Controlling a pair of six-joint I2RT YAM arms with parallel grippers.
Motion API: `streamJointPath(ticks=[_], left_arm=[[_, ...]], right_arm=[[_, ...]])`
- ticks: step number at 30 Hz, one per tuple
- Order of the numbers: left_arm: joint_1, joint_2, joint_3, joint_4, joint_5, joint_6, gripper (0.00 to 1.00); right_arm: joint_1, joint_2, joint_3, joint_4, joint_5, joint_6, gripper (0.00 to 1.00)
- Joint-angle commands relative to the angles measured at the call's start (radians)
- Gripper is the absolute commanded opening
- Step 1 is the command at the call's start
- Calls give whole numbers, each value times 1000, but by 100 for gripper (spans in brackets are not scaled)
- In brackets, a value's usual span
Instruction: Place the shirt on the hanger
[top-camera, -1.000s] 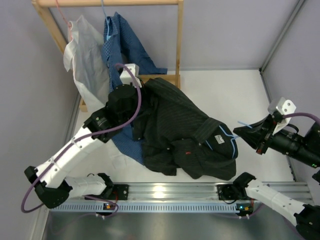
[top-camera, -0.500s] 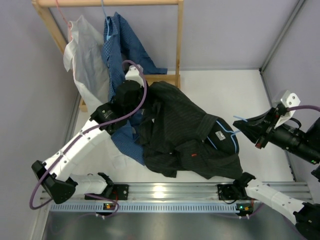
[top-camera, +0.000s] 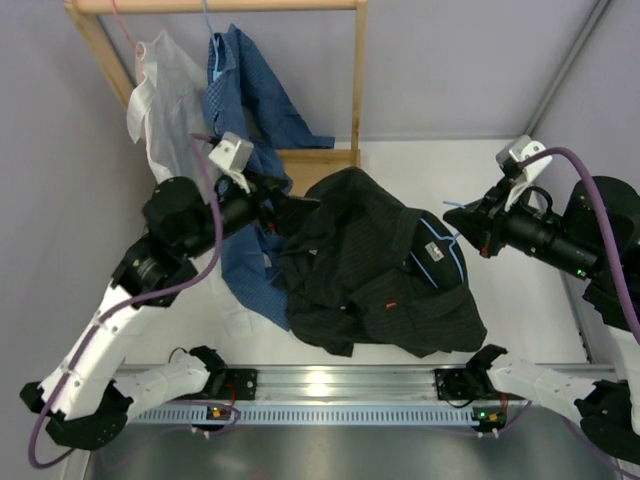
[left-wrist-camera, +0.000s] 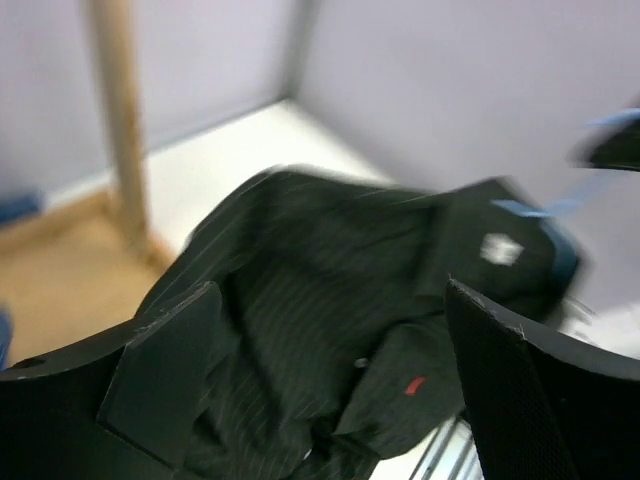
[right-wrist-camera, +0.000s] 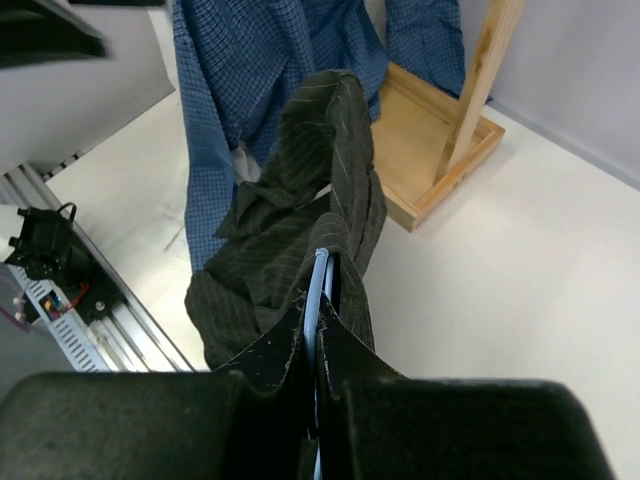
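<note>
Shirt (top-camera: 370, 270), black pinstriped, large: bunched and hung by the collar, lower folds seemingly down on the worktop (top-camera: 540, 310), just beside the blue checked shirt (top-camera: 240, 110). Hanger (right-wrist-camera: 318, 285), light-blue wire: run into the collar, mostly hidden by cloth. Right end effector (top-camera: 468, 222): clamped tight on the hanger wire. Left end effector (top-camera: 293, 207): spread wide, empty, near the far shoulder. Risk, as judged: unsupported shoulder sliding off the wire under its own weight; thin wire twisting in the pinch.
</note>
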Motion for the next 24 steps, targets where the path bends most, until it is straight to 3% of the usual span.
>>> streamJointPath(ticks=[1,3,10,14,20,23,24], left_arm=[[-3,-4,57,134,387,164,96],[-5,70,97,121,613,204,96],[-83,243,183,123,903,399,98],[-181,298,171,121,892,452,98],[-217,380,163,121,908,442,96],[-215,404,156,121,921,428,84],[-217,407,149,121,928,428,73]], right_arm=[[-1,2,16,11,-65,-12,0],[-1,2,10,-9,-157,-64,0],[-1,-48,-56,-26,-300,-117,0],[1,-51,-65,-9,-400,-119,0],[1,-45,-79,12,-455,-121,0],[1,-47,-82,20,-457,-120,0],[-1,-47,-80,21,-458,-120,0]])
